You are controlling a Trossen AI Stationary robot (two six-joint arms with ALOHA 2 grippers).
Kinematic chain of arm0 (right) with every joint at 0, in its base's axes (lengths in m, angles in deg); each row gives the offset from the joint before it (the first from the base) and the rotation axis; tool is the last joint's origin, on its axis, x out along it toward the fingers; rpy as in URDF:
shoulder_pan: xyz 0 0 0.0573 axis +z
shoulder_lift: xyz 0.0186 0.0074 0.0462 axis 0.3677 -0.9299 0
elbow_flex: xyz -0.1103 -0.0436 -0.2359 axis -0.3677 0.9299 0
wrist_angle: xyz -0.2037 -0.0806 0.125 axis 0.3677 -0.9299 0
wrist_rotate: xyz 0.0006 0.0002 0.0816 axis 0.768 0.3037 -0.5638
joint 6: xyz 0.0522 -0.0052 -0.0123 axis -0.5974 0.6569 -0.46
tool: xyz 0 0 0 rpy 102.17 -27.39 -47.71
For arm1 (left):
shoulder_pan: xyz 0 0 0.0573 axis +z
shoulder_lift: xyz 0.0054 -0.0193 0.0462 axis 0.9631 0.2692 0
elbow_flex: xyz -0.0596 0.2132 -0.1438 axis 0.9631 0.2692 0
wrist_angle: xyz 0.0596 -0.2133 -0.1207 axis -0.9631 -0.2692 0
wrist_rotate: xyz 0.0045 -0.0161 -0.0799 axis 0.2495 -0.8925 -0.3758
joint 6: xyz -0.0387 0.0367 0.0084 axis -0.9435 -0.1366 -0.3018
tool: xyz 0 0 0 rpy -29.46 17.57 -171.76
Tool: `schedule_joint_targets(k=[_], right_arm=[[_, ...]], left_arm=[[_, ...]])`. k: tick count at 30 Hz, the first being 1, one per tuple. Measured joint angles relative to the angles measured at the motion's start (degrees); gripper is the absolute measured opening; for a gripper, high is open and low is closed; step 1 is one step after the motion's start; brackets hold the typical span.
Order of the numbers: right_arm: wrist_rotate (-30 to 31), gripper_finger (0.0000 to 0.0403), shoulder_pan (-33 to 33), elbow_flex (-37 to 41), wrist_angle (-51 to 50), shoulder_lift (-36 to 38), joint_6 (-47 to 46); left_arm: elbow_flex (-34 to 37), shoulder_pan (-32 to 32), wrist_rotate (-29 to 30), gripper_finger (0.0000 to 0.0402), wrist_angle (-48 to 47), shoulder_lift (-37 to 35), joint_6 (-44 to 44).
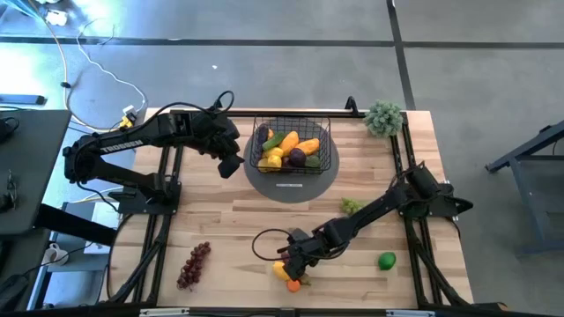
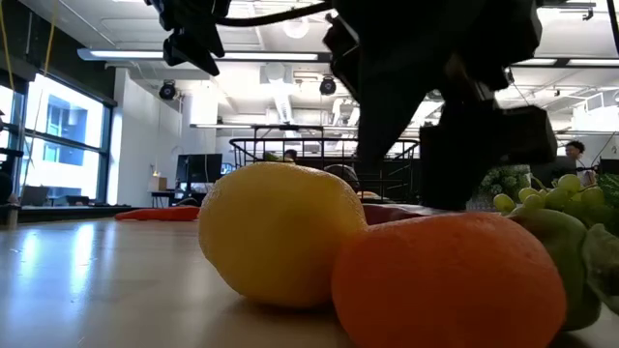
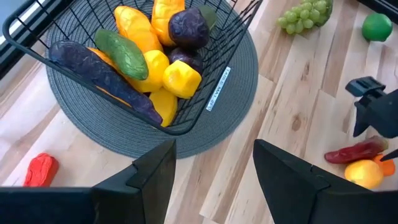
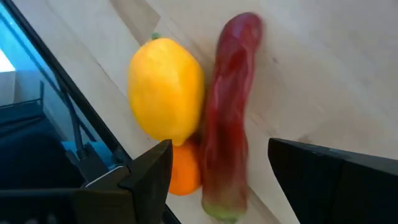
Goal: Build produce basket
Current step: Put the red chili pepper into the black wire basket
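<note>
The black wire basket (image 1: 291,145) stands on a round grey mat and holds lemons, a mango, a cucumber, a plum and an eggplant (image 3: 102,78). My left gripper (image 3: 214,149) hovers open above the mat's near-left edge (image 1: 231,165). Close to the table's near edge a yellow lemon (image 4: 165,90), a red chili (image 4: 227,118) and an orange fruit (image 4: 183,171) lie together. My right gripper (image 4: 219,146) is open just above them (image 1: 291,257), one finger on each side of the chili's green-tipped end. I see no touch.
Purple grapes (image 1: 194,264) lie at the near left. Green grapes (image 1: 352,207) and a lime (image 1: 386,261) lie on the right. A potted plant (image 1: 383,117) stands at the far right corner. A small red piece (image 3: 40,169) lies beside the mat.
</note>
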Motion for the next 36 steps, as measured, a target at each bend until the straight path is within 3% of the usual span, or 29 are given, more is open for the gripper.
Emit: schedule_joint_targets(k=[14,25,36], right_arm=[[-1.3,0.0237,0.1,0.0,-0.9,-2.0,-1.4],[-1.0,0.0161,-0.1,0.0,-6.1,-2.0,-5.0],[-0.8,0.0059,-0.4,-0.1,-6.9,-1.9,-5.9]], left_arm=[[0.0,0.0,0.0,0.0202,-0.1,0.0,0.0],[0.0,0.0,0.0,0.0202,-0.1,0.0,0.0],[0.0,0.0,0.2,0.0202,0.0,0.0,1.5]])
